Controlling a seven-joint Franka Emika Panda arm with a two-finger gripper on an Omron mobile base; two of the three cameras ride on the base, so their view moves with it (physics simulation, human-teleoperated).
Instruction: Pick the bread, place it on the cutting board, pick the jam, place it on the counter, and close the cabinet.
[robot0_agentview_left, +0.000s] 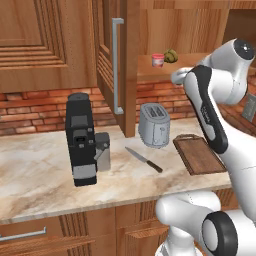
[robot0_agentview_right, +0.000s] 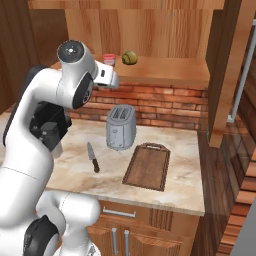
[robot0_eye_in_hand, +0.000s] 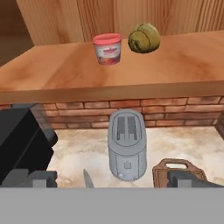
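**Open pincer facing the shelf, bread and jam ahead of it**

The gripper stands with its jaws spread wide and nothing between them; its two dark fingertips rise far apart at the bottom of the hand view. Ahead of it and higher, on the open cabinet's wooden shelf, sits the bread, slightly right of the pincer's midline. Just left of the bread, apart from it, stands the jam, upright. Both are well beyond the fingertips, untouched.

Below the shelf and straight in front of the pincer, the toaster stands on the counter. The cutting board lies to the pincer's right of the toaster, bare, and a knife lies to the left. The cabinet door hangs open.
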